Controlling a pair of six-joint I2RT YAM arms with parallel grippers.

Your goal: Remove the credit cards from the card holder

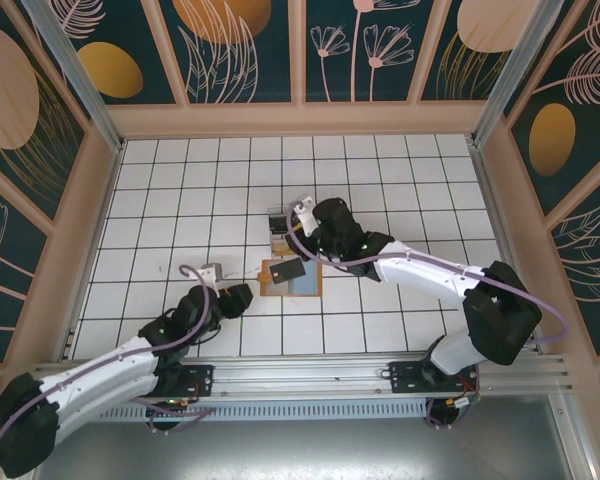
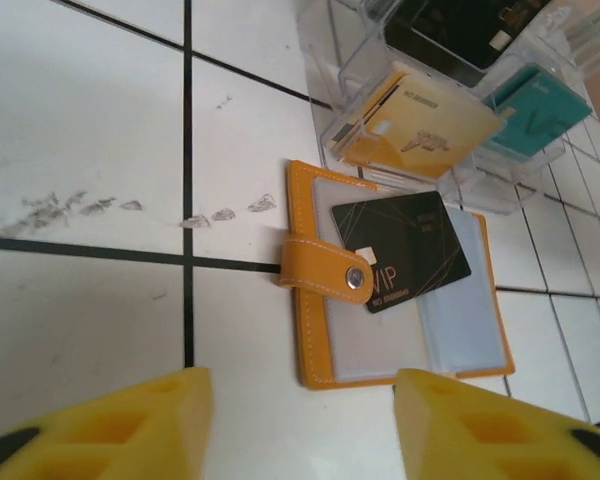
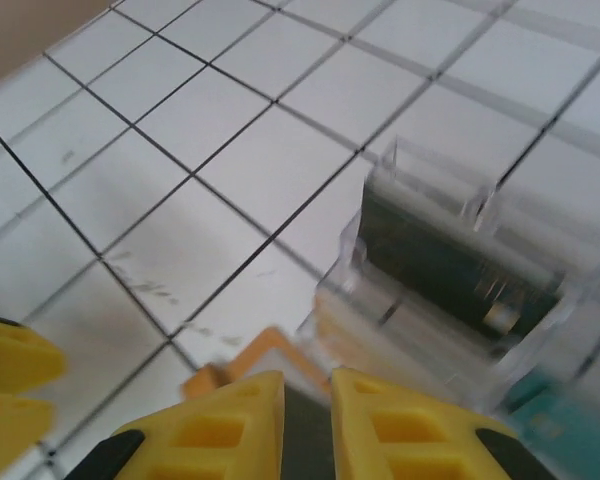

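Observation:
The tan-orange card holder (image 1: 302, 289) lies open on the tiles, its pale inner pockets facing up and its snap strap (image 2: 325, 270) folded over the left edge. A black credit card (image 2: 405, 248) rests loose and slanted across the card holder (image 2: 380, 345). My left gripper (image 2: 305, 385) is open just short of the holder's near edge, with only bare tile between its yellow fingers. My right gripper (image 3: 307, 385) hovers over the clear card tray beyond the holder, its jaws a narrow gap apart and gripping nothing; the dark card shows below the gap.
A clear compartmented plastic tray (image 2: 332, 135) stands just beyond the holder and holds a black, a yellow and a teal card. The same tray (image 1: 279, 216) sits left of the right wrist. White tiles surround them, and wooden walls ring the table.

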